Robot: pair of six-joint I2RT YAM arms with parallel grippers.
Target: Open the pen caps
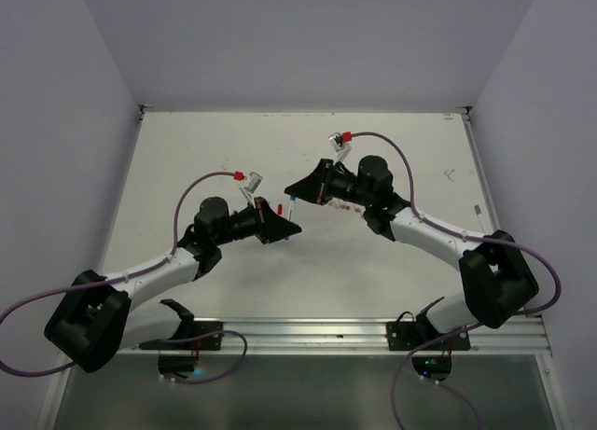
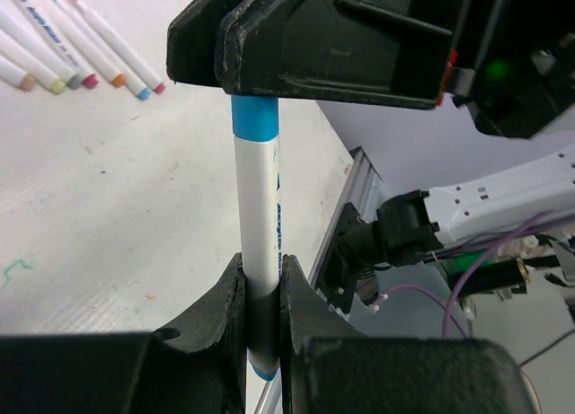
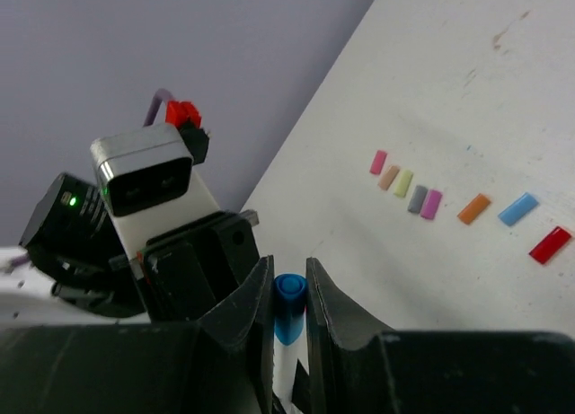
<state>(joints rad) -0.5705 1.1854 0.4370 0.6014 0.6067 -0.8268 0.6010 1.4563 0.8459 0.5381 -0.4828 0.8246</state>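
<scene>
Gripping the white pen [image 2: 259,198] by its barrel in the left tool [image 2: 261,279] and its blue cap [image 3: 289,304] in the right tool [image 3: 288,272], uncapping apparently in hand; next, probably a straight pull apart along the pen.

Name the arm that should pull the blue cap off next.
Right. The right tool is shut on the short blue plastic cap, while the left tool clamps the thin white pen barrel and can simply hold it steady.
</scene>
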